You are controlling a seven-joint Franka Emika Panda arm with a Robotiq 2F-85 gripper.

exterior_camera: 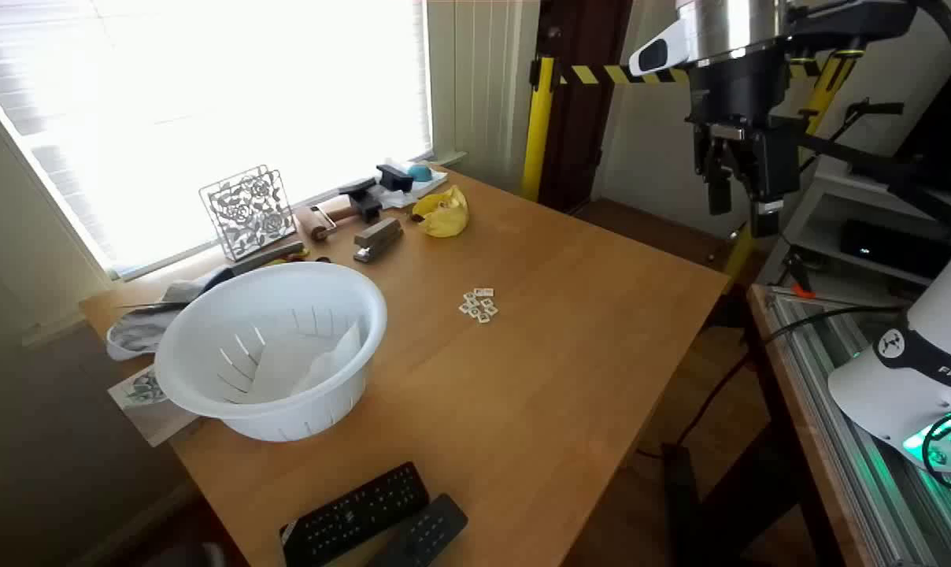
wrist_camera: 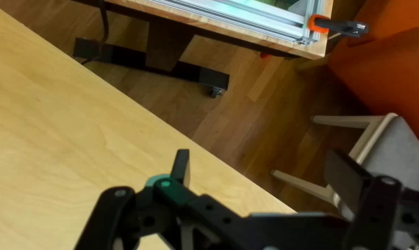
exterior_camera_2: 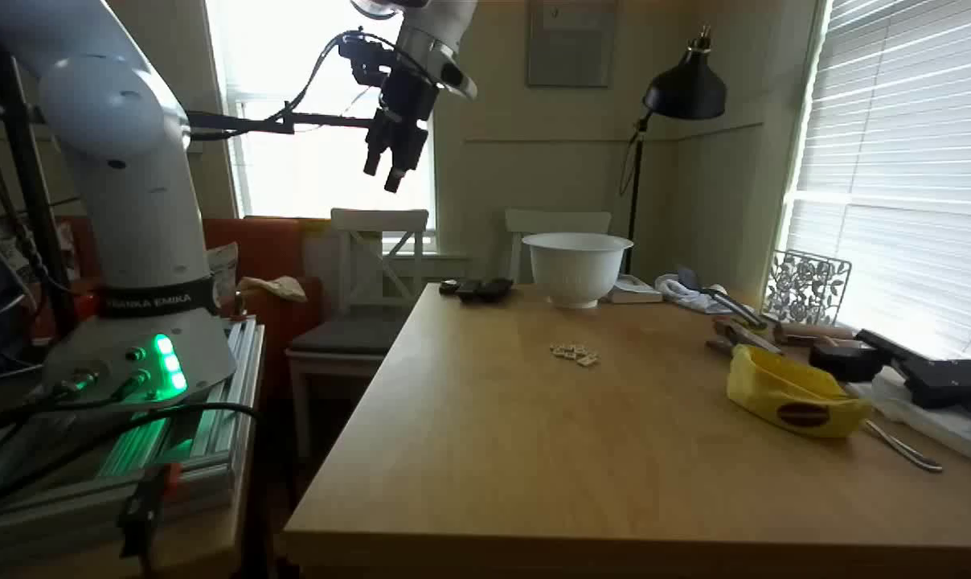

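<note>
Wrist view facing down, both exterior views sharing table (exterior_camera: 475, 378)

Wooden table (exterior_camera: 566, 362): small tiles (exterior_camera: 478, 305) loosely clustered near middle; white bowl (exterior_camera: 332, 408) toward one end, two black remotes (exterior_camera: 356, 512) near it. Along one edge: gray stapler (exterior_camera: 378, 239) near yellow item (exterior_camera: 449, 217), metal flower-pattern stand (exterior_camera: 235, 209) upright.

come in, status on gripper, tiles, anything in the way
Gripper open, empty, hanging high. Tiles clustered on table. Nothing seen between gripper and tiles. Bowl standing apart.

The fingers (exterior_camera_2: 409, 151) are black, the bowl (exterior_camera_2: 578, 269) white — the tape (exterior_camera: 617, 75) striped yellow and black.
</note>
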